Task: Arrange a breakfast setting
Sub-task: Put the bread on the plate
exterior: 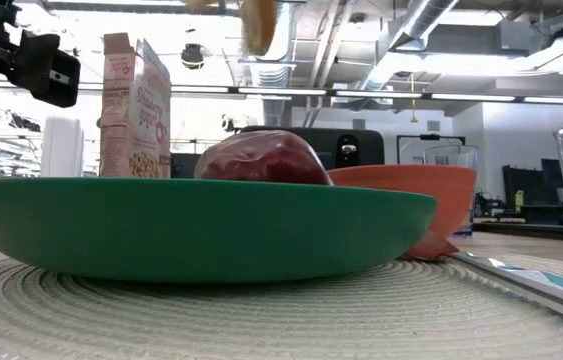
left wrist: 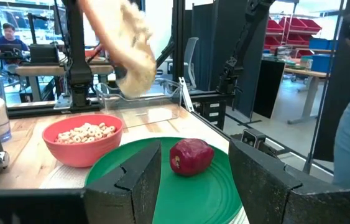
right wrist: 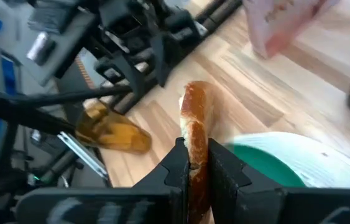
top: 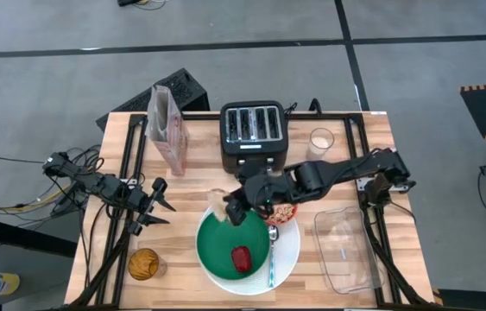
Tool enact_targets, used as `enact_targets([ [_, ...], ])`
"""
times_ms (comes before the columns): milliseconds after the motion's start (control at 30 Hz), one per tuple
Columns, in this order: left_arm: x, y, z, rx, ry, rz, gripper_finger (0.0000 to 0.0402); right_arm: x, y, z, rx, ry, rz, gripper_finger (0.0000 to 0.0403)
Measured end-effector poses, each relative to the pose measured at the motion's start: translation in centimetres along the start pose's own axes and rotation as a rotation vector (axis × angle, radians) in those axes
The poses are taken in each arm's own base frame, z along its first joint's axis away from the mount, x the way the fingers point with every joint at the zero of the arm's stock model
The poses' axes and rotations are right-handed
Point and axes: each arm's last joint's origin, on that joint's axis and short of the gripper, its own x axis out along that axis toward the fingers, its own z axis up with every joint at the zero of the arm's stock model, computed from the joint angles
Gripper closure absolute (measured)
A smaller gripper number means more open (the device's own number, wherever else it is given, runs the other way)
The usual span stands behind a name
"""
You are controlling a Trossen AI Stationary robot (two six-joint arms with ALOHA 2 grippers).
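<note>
A toasted bagel [right wrist: 194, 115] hangs in the air over the far left rim of the green plate [top: 221, 246], with my right gripper [top: 234, 210] shut on it. The green plate lies on the large white plate [top: 287, 259] and carries a small red food piece [top: 241, 257]. A red bowl [top: 283, 212] of cereal sits at the white plate's far edge, and a teal-handled spoon [top: 271, 259] lies on its right part. My left gripper [top: 160, 207] waits open at the table's left, pointing level toward the plates. My right gripper pinches the bagel's two flat faces [right wrist: 197, 163] between its two fingers, at the end nearest the wrist. The fingers slant downward from the table's right side. The bagel stands on edge, sticking out past the fingertips, lifted clear above the plate's rim.
A black toaster [top: 254, 130] stands at the far middle, a cereal box [top: 167, 128] to its left and a clear glass [top: 320, 138] to its right. An amber glass [top: 143, 263] sits near left. A clear plastic tray [top: 346, 250] lies right of the plates.
</note>
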Motion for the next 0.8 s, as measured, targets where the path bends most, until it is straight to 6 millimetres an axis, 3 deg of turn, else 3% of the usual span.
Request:
enact_targets([
  [467, 0.0, 0.0, 0.0, 0.000, 0.000, 0.000, 0.0226, 4.3, 1.5, -3.1, -0.005, 0.018, 0.032, 0.0343],
  [800, 0.0, 0.0, 0.0, 0.000, 0.000, -0.001, 0.0226, 5.4, 2.0, -4.8, -0.033, 0.049, 0.027, 0.0343],
])
